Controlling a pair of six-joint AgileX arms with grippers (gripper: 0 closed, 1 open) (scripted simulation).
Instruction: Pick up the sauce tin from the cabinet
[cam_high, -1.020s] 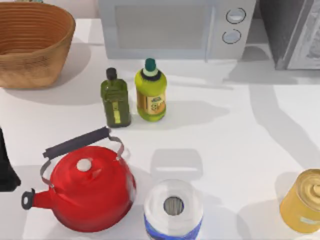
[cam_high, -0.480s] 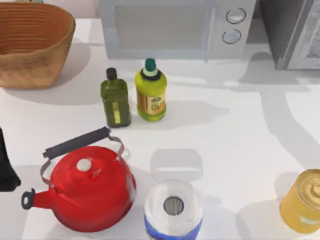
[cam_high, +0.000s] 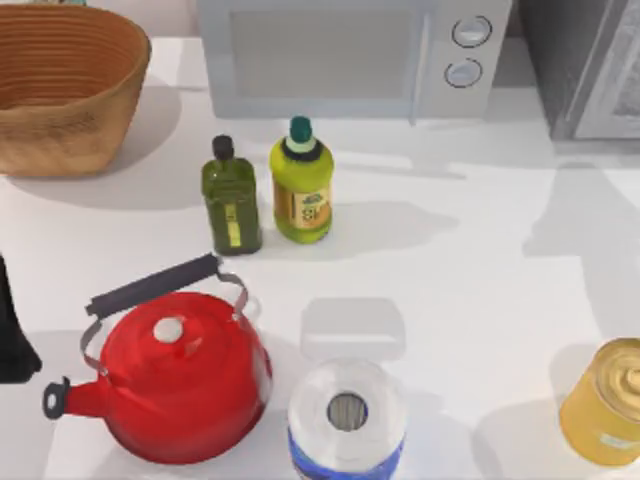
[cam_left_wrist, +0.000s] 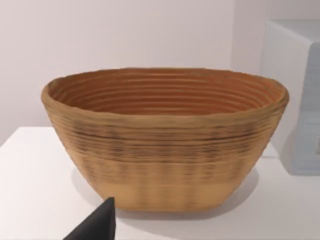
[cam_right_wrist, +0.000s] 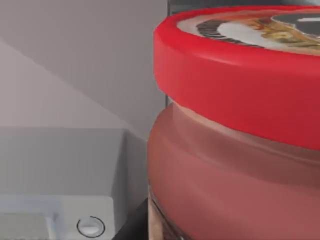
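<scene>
White tabletop carried a basket, microwave, two bottles, a red kettle, a paper roll and a yellow can. At the far right corner we noted the cabinet.

Our left arm sat parked at the table's left edge, its camera facing the basket; of its gripper one dark tip showed, and we could not tell whether the fingers were apart or together.

Our right wrist view was taken very close to the tin, with the microwave knob beyond it. We noted a red lid and a red body below. We could not tell the right gripper's state, nor whether the tin was held or resting in the cabinet.

In our judgement the tin is rigid, light and smooth-walled, hence liable to slip. We would take hold across the body below the lid's rim, squarely.
</scene>
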